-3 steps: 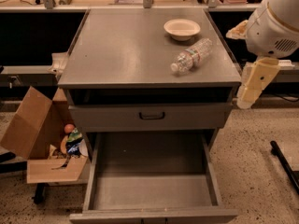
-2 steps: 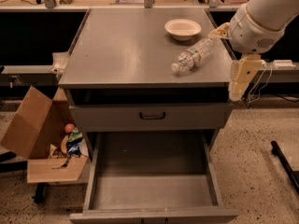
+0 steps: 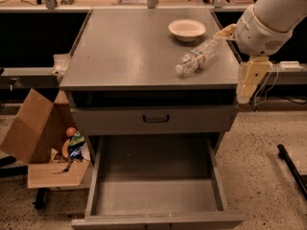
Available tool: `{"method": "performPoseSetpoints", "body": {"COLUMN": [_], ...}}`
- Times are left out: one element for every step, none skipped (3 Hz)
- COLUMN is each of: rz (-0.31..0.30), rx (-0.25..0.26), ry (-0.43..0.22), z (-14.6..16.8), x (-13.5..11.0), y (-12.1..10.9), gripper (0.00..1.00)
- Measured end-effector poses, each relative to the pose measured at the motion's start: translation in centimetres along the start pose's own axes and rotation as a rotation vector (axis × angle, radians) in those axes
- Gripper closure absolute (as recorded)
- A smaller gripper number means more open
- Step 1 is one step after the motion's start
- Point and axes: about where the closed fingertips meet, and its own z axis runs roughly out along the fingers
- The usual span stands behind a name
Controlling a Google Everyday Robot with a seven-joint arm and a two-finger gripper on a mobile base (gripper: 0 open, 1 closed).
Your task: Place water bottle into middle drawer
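Since a second ago the arm (image 3: 266, 20) has swung in from the right, and its claw (image 3: 249, 78) now hangs just off the bench's (image 3: 129, 47) right front corner, with its cream part pointing down past the edge. Meanwhile the water bottle (image 3: 196, 56) has not shifted. It lies on its side on the bench top, white cap toward the front left and base toward the back right, just in front of the cream bowl (image 3: 187, 30). The claw sits to the bottle's right and beyond the bench edge, near the bottle's base end. It carries nothing, and it is fully open. Below, the middle drawer (image 3: 153, 195) is pulled well out, its grey floor bare, under a closed drawer front (image 3: 156, 119) with a black loop handle. An open cardboard box (image 3: 33, 138) with bits of packaging in it sits on the floor to the left.
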Motion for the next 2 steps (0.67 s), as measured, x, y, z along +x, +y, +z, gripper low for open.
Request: {"method": "performPoseSetpoints", "body": {"rz": [-0.079, -0.222], "rx": [0.016, 0.021], "ry": [0.048, 0.119], "z": [0.8, 2.6], "x": [1.2, 3.8], "y": [-2.0, -6.2], "gripper": [0.00, 0.00]}}
